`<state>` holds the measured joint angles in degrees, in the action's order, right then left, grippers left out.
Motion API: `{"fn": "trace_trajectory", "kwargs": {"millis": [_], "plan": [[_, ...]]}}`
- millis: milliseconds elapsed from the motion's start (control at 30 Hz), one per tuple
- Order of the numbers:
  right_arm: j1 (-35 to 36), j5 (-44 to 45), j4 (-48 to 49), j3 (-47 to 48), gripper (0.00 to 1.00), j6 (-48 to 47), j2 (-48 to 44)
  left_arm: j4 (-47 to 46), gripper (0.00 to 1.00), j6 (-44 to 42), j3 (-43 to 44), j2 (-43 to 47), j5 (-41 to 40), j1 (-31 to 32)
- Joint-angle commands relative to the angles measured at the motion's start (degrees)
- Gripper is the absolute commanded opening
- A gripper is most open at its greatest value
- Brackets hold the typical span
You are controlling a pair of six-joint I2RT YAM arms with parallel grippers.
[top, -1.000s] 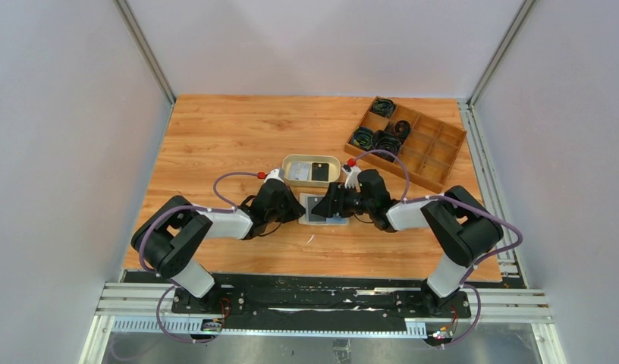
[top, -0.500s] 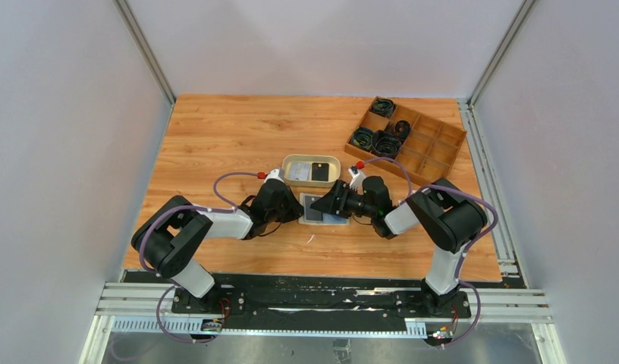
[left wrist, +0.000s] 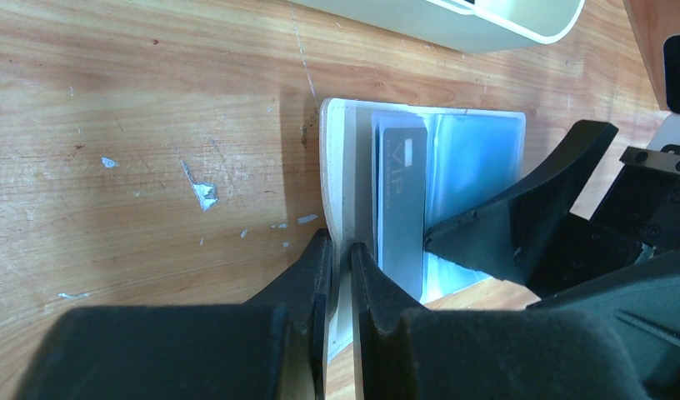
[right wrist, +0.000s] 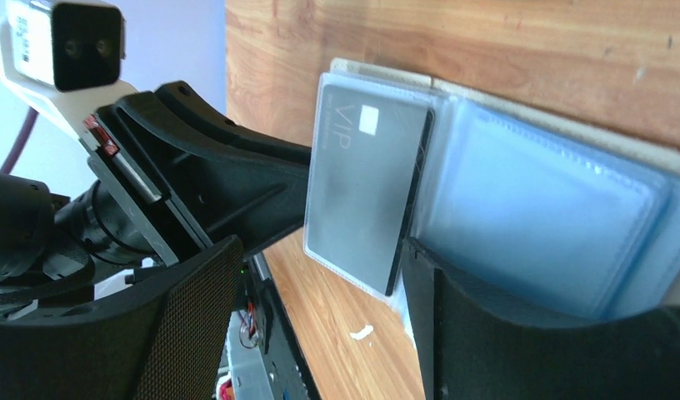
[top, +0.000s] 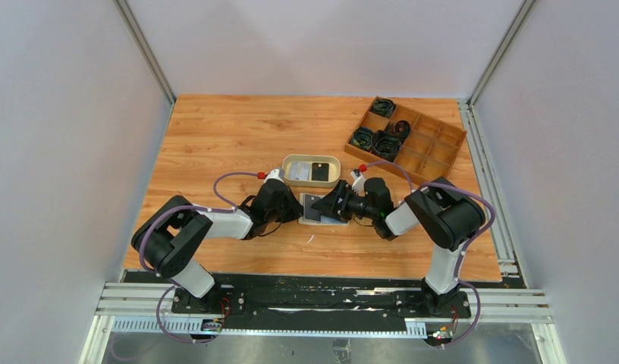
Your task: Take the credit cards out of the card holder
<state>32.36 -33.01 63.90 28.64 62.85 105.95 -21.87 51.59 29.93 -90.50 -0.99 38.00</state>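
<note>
here the card holder [top: 319,210] lies spread open on the table [top: 230,136], at the centre of the top view, just below the oval dish [top: 291,161]. the left gripper [left wrist: 341,250] is pinched onto its cream edge, low in the left wrist frame. 1 grey credit card [right wrist: 366,183] marked vip lies on the holder's inner face, beside pale blue sleeves. the right gripper [right wrist: 320,250] has its 2 fingers spread, with the card's lower end between them. a compartment tray [top: 432,155] sits at the upper right.
</note>
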Motion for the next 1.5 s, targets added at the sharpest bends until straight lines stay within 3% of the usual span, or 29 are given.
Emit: {"fn": "trace_trajectory", "kwargs": {"millis": [0,267,600,867,1167,1467], "plan": [[0.2,0.9,-16.4,-0.7,0.74,-5.2,-3.4,13.2,0.00,-2.9,-3.3,-4.2,-3.0,-0.1],[0.2,8.0,-30.7,2.1,0.75,-14.5,-7.2,14.6,0.00,-3.4,-2.9,-4.5,-3.8,-0.1],[0.1,11.0,-32.5,1.4,0.75,-17.5,-5.9,20.5,0.00,-4.6,-0.8,-0.6,-5.5,-0.2],[0.1,11.0,-32.3,1.2,0.75,-18.0,-5.8,21.2,0.08,-4.3,0.0,-1.9,-5.4,-0.2],[-0.1,10.1,-31.5,1.3,0.75,-18.1,-5.3,20.3,0.33,-3.7,-0.7,-1.9,-5.2,-0.8],[-0.3,9.6,-31.6,1.7,0.75,-18.4,-5.2,20.0,0.33,-3.4,-1.7,-2.0,-5.6,-1.8]]}}
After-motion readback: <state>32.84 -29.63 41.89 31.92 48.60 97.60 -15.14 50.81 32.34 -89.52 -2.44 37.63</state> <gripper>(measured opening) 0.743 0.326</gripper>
